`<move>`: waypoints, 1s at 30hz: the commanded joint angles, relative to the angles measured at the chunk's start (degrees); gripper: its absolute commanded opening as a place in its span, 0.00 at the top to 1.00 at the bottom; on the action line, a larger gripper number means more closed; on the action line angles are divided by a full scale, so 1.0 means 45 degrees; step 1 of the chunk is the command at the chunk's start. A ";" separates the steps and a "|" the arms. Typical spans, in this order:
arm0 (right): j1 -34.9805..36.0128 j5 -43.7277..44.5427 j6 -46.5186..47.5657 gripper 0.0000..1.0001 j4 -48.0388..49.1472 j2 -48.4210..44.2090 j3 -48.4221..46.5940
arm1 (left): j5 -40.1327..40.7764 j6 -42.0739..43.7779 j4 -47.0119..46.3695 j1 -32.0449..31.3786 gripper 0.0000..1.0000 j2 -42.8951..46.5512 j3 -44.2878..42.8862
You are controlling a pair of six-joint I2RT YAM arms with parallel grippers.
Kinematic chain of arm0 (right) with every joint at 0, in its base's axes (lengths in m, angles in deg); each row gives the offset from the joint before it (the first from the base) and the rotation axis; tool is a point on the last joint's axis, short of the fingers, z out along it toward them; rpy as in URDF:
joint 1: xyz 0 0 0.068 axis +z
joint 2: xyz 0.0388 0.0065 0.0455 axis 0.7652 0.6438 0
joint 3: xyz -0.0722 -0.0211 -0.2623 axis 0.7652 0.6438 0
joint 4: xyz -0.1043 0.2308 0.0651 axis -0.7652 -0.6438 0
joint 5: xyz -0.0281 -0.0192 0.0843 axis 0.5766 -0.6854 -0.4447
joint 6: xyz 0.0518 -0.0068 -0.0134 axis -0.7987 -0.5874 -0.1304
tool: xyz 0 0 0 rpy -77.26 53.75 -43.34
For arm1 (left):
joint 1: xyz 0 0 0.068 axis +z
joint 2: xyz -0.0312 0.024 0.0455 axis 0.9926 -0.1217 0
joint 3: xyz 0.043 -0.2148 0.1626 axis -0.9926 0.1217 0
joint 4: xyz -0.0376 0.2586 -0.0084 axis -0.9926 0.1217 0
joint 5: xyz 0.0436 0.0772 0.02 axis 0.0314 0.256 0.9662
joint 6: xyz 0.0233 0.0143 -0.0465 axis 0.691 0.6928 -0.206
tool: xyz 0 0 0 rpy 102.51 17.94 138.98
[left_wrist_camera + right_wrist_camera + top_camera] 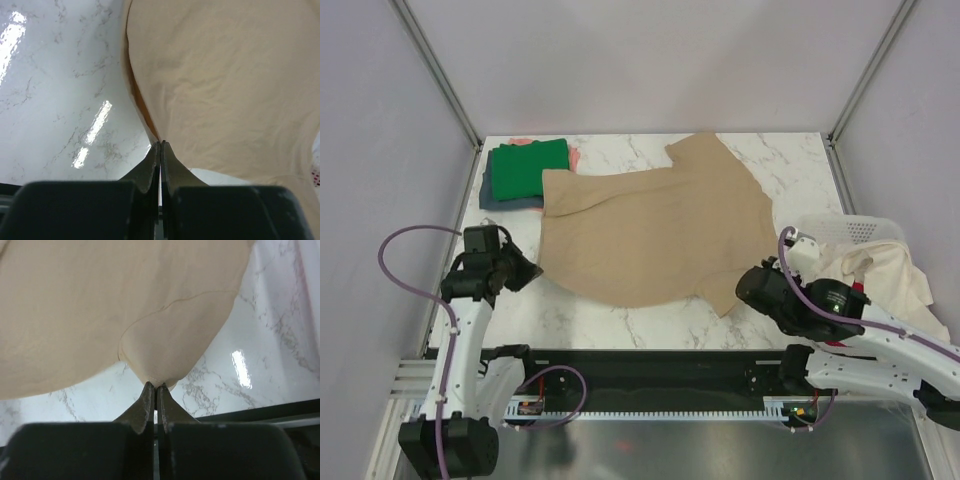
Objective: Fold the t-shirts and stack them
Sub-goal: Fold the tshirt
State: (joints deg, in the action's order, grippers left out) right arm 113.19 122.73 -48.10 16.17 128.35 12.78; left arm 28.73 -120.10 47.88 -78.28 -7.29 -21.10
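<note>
Tan tee (660, 230) spread across worktop (790, 165). Left tool (160, 146) clamped on its 8 o'clock edge, apparently; right tool (156, 386) pinching 4 o'clock corner. Green tee (525, 168) folded, 11 o'clock.

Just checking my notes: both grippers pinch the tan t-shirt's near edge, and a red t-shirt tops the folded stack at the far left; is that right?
Not quite: a green t-shirt tops that stack, not a red one, as the top external view shows. The left gripper and right gripper do pinch the tan t-shirt.
</note>
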 commanded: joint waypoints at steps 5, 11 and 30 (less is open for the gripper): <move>-0.1881 0.2001 0.4934 1.00 0.2489 0.2567 -0.2456 | -0.0139 0.2177 0.0127 -0.0016 0.98 -0.2431 -0.1127; -0.5111 -0.0792 0.8441 1.00 0.5227 0.4849 -0.3472 | 0.0329 0.2529 -0.0634 0.0120 0.98 -0.4481 -0.2181; -0.9429 -0.3273 1.1510 1.00 0.6988 1.0381 -0.6171 | 0.0623 0.3017 -0.1104 0.0491 0.98 -1.1202 -0.6088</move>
State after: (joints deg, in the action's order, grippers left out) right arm 71.86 109.35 1.74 45.65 173.57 -12.42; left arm 30.92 -109.24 43.86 -76.38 -56.36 -45.43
